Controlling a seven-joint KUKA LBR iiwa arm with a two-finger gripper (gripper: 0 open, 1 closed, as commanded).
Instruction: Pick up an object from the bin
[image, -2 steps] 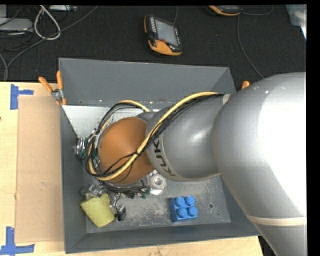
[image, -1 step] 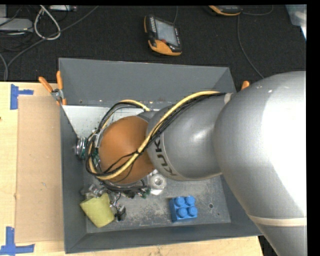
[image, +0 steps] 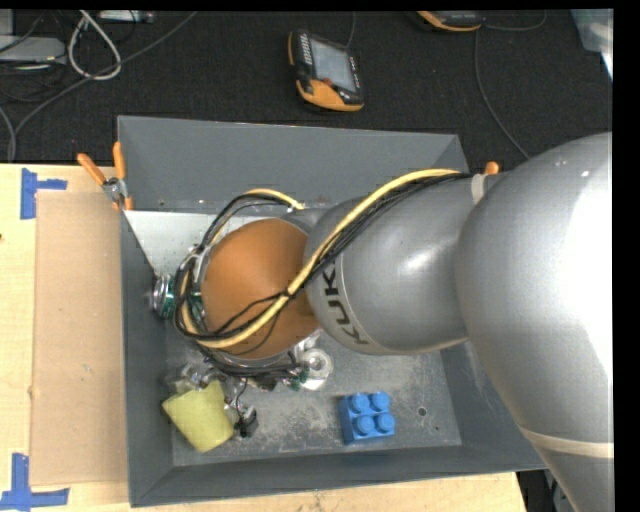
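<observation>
You had the gripper (image: 238, 400) low in the near left part of the grey bin (image: 290, 150), tucked under the arm's orange cover (image: 255, 280) and its cables; from this view you could not tell how far open it was, nor whether it had hold of anything; the nearest thing was a pale yellow-green block (image: 200, 420), lying just beside the gripper, toward the bin's left and near walls, close enough that it may have been touching; its longer side seemed to run slantwise across that corner, though the arm hid part of it; a blue studded brick (image: 366, 416) lay well apart to the right along the near wall; the bin floor there was flat, grey and speckled with grit; my judgement is that the yellow block was the likelier pick, with little room between it and the two walls.
</observation>
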